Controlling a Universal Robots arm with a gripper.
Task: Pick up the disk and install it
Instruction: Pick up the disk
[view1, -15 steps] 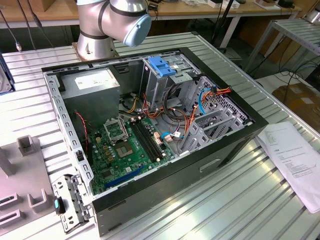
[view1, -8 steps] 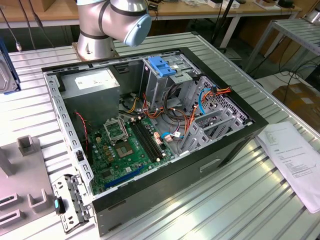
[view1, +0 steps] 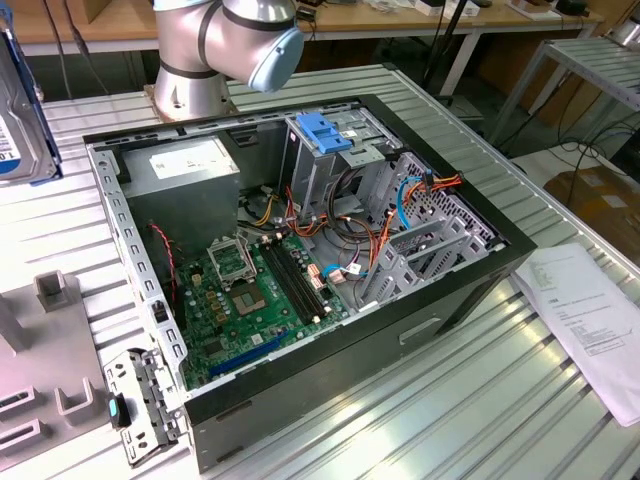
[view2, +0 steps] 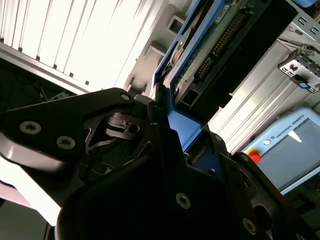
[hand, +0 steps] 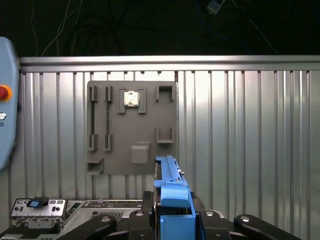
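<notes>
Disk is pinched edge-on between the fingers, which are clamped on its blue carrier rail. It hangs over the ribbed surface at the exterior view's left edge, well apart from the open case.

Risks, biggest first (my read, not observed):
- Jam at the drive cage: if the rail goes in tilted, it will likely bind on the sheet metal.
- Cable snag: the orange, red and blue leads lie just beside the cage and could get caught or shoved under the disk.
- Slip: the grip is on smooth plastic. I can't really tell how deep the bite is in the second wrist view because the finger linkage blocks it. A knock on the case rim could twist the disk loose.

Count, large to small:
- 1 case
- 1 arm
- 1 grey fixture plate
- 1 paper sheet
- 1 teach pendant
- 1 drive cage with 1 blue handle
- 1 disk
- 1 loose bracket
- 1 small square chip on the plate
</notes>
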